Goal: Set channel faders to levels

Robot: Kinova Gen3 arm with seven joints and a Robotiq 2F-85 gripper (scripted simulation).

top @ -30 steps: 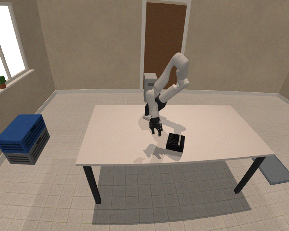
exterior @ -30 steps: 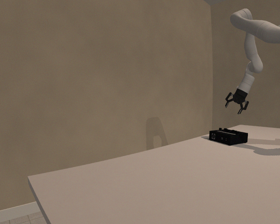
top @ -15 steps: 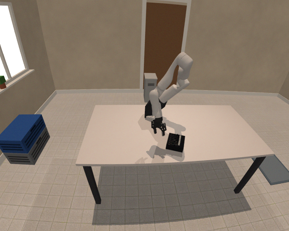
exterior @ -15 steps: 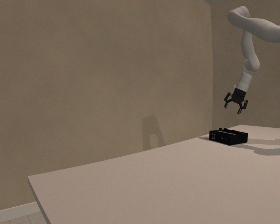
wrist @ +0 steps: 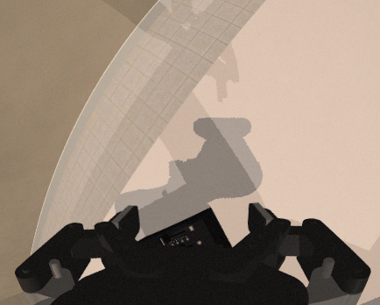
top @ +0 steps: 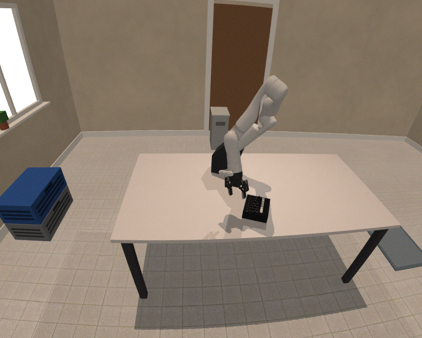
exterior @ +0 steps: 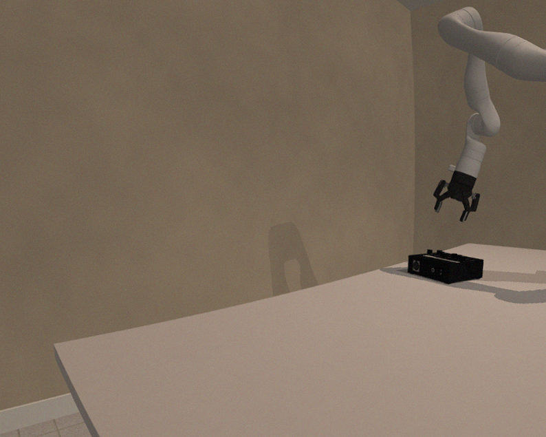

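The lighting desk (top: pixel 254 215) (exterior: pixel 427 268) (wrist: pixel 218 225) is a low black box standing upright on the table. A pale tape strip (top: pixel 262 205) runs along the right part of its top in the top view. Small faders fill the rest of the top; their caps, marks and the written levels are too small to read. My gripper (top: pixel 236 196) (exterior: pixel 450 216) (wrist: pixel 193 217) is open and empty. It hangs above the table, up and to the left of the desk in the top view, touching nothing. In the wrist view the gripper body hides most of the desk.
The table (top: pixel 169 204) (exterior: pixel 265 369) bears the desk near its front edge. The arm's black base (top: pixel 218 160) stands at the back of the table. Stacked blue and grey crates (top: pixel 38 186) are on the floor at the left. A grey cabinet (top: pixel 218 130) stands behind the table.
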